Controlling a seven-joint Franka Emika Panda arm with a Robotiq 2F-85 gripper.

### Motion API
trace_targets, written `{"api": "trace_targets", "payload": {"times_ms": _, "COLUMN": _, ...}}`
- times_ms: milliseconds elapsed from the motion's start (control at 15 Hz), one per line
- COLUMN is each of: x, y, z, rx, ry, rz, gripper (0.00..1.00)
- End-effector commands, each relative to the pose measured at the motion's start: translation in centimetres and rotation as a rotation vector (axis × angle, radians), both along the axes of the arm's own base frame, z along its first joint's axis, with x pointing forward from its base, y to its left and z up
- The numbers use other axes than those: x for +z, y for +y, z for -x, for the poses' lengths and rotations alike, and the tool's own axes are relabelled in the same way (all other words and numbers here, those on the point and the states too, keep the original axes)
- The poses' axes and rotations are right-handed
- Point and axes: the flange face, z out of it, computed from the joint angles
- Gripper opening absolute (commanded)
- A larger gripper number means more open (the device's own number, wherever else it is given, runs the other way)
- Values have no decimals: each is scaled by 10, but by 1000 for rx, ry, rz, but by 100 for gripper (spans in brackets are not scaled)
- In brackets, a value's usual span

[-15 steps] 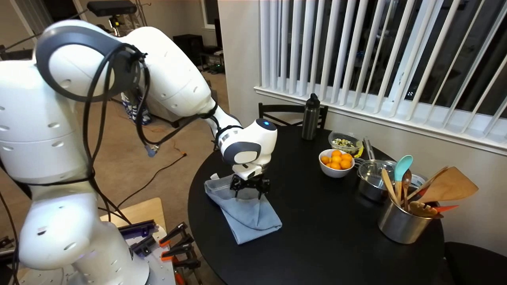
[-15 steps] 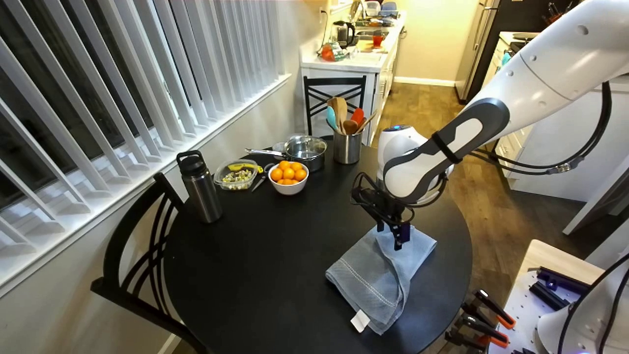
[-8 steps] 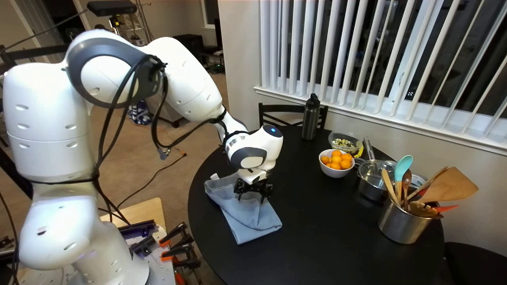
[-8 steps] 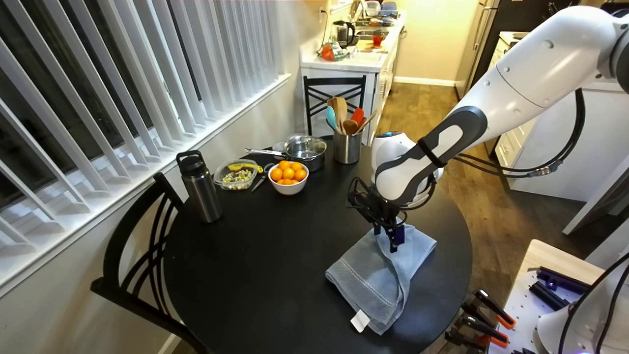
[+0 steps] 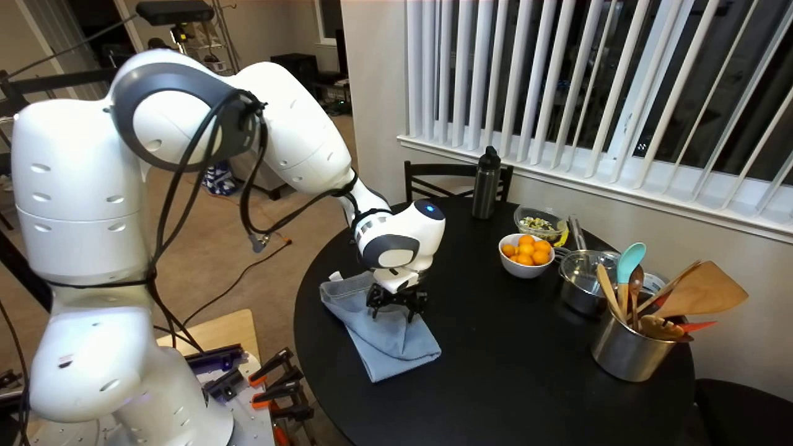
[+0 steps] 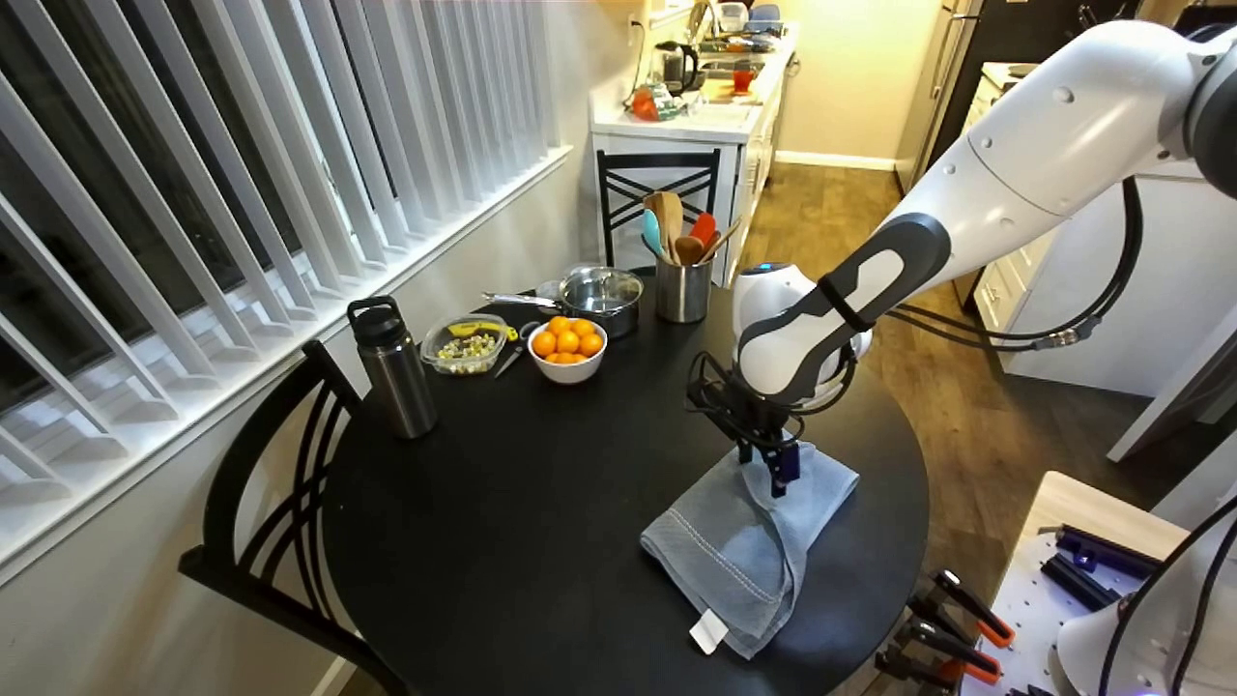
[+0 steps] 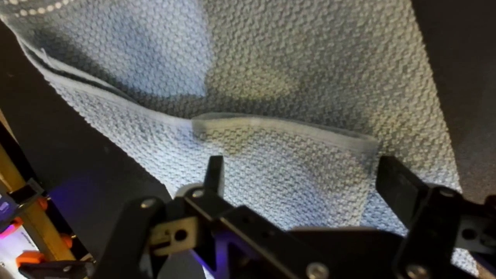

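The towel [image 6: 739, 556] lay beneath the gripper [image 7: 300, 170], loosely folded, pale blue and grey. The gripper stood open above it, its two fingers [image 7: 399, 190] well apart and pointing down at the folded-over flap [image 7: 271, 186]; I could not tell whether their tips touched the cloth. In the wrist view the flap's hem [image 7: 285, 126] ran just ahead of the fingertips, and one end of it came close to one finger. A white tag [image 6: 708, 630] stuck out at the towel's edge.

Under the towel was a round black table [image 6: 503, 541]. Off the table's edge nearest the towel were black and orange clamps [image 6: 952, 628], with the arm's base [image 5: 136, 396] beside them. Across the table, well apart from the towel, stood a white bowl [image 6: 568, 371] of oranges [image 6: 567, 340], a pot [image 6: 614, 319], a clear tub [image 6: 431, 355] of food pieces [image 6: 469, 350], and a metal can [image 6: 682, 293] holding spoons [image 6: 667, 220]. A metal bottle [image 6: 404, 387] was also well apart from the towel, near a chair [image 6: 290, 621]. White blinds [image 6: 483, 116] hung beyond these, seen from the towel; another chair [image 6: 660, 160] and a kitchen counter [image 6: 676, 124] were farther still.

Compared with a second earlier, the arm [image 5: 297, 124] had shifted and the gripper sat slightly lower over the towel. The towel kept its place and its folds.
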Motion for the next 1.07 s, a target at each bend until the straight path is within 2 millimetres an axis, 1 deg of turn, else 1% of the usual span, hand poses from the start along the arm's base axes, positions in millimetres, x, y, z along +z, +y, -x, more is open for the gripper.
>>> {"api": "trace_targets", "payload": {"times_ms": 0, "x": -2, "y": -1, "z": 0, "rx": 21, "ry": 21, "rz": -30, "gripper": 100}}
{"api": "trace_targets", "payload": {"times_ms": 200, "x": -2, "y": -1, "z": 2, "rx": 21, "ry": 52, "rz": -35, "gripper": 100}}
{"api": "trace_targets", "payload": {"times_ms": 333, "x": -1, "y": -1, "z": 4, "rx": 23, "ry": 65, "rz": -37, "gripper": 74}}
{"api": "trace_targets", "payload": {"times_ms": 400, "x": 0, "y": -1, "z": 4, "rx": 22, "ry": 70, "rz": -38, "gripper": 68}}
{"api": "trace_targets", "payload": {"times_ms": 467, "x": 1, "y": -1, "z": 4, "rx": 23, "ry": 73, "rz": -39, "gripper": 60}}
{"api": "trace_targets", "payload": {"times_ms": 800, "x": 5, "y": -5, "z": 0, "rx": 14, "ry": 71, "rz": -37, "gripper": 27}}
{"api": "trace_targets", "payload": {"times_ms": 933, "x": 7, "y": -7, "z": 0, "rx": 10, "ry": 68, "rz": -35, "gripper": 16}}
{"api": "trace_targets", "payload": {"times_ms": 1000, "x": 8, "y": -9, "z": 0, "rx": 6, "ry": 67, "rz": -32, "gripper": 8}}
